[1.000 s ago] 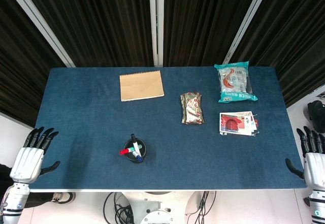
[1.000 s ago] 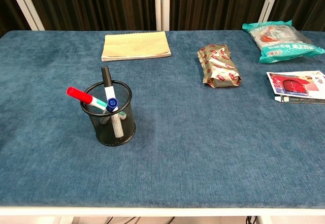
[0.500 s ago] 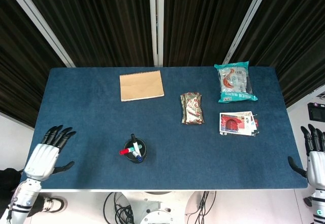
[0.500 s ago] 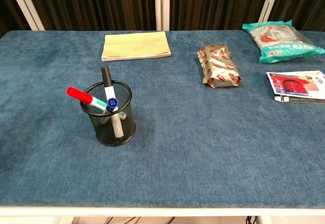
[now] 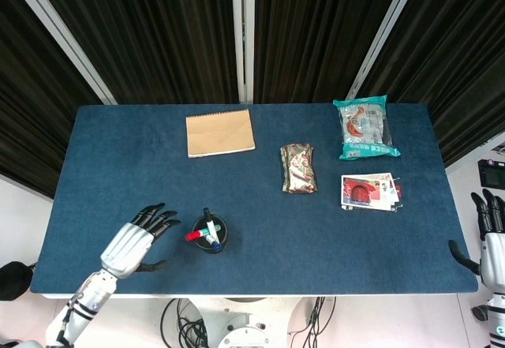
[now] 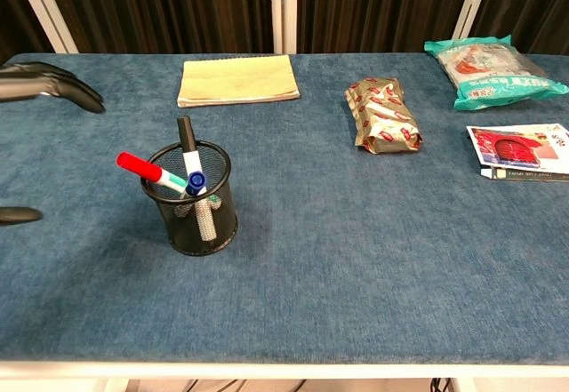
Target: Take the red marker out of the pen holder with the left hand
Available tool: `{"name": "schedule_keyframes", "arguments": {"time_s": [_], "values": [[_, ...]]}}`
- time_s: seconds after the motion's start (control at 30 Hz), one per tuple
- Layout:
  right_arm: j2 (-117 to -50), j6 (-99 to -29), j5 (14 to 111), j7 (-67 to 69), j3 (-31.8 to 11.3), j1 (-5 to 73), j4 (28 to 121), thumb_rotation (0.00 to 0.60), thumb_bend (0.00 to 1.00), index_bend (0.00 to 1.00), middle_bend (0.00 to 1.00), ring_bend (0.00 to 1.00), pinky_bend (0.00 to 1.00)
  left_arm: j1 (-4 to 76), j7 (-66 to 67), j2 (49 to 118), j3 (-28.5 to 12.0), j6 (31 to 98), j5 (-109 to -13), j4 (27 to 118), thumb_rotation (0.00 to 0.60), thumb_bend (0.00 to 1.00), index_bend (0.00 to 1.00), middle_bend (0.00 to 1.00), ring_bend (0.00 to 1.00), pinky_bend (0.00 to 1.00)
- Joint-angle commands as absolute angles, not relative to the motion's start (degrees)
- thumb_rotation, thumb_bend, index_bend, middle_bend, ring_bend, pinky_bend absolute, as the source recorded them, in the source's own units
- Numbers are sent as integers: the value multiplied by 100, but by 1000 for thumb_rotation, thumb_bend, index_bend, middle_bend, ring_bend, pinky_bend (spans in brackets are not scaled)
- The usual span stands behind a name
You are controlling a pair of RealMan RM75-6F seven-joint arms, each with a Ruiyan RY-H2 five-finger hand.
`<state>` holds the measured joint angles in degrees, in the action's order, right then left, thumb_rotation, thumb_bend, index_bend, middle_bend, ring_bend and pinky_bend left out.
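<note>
A black mesh pen holder [image 6: 193, 204] [image 5: 211, 233] stands on the blue table near its front edge. The red-capped marker [image 6: 147, 170] [image 5: 194, 235] leans out of it to the left, beside a black marker and a blue-capped one. My left hand [image 5: 136, 239] hovers over the table just left of the holder, fingers spread, holding nothing; only its fingertips [image 6: 62, 89] show at the chest view's left edge. My right hand [image 5: 491, 241] hangs off the table's right end, fingers apart and empty.
A tan notebook [image 5: 220, 132] lies at the back. A snack packet [image 5: 298, 168] sits mid-table, a teal bag [image 5: 364, 127] at the back right and a red-printed card pack [image 5: 369, 192] in front of it.
My left hand has moved from off the table's left front corner in over the table, toward the pen holder. The right hand has barely moved.
</note>
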<state>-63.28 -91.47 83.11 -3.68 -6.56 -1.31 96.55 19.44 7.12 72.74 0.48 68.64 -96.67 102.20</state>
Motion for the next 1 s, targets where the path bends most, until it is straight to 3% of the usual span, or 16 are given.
{"name": "schedule_keyframes", "arguments": {"time_s": [0.03, 0.47, 1.0], "values": [[-6318, -9129, 8273, -307, -672, -131, 9640, 600, 176, 0, 0, 0, 0, 2080, 809, 7531, 3, 6799, -9712, 10096, 600, 179, 279, 157, 47, 146], [-6248, -9038, 8184, -229, -688, -110, 9670, 600, 176, 0, 0, 0, 0, 2222, 944, 8187, -117, 7002, -9683, 9653, 600, 250, 360, 197, 66, 178], [-6218, -8910, 8062, -249, -683, -81, 9736, 600, 176, 0, 0, 0, 0, 2265, 1068, 8467, -135, 7173, -9518, 9397, 600, 331, 444, 226, 67, 177]]}}
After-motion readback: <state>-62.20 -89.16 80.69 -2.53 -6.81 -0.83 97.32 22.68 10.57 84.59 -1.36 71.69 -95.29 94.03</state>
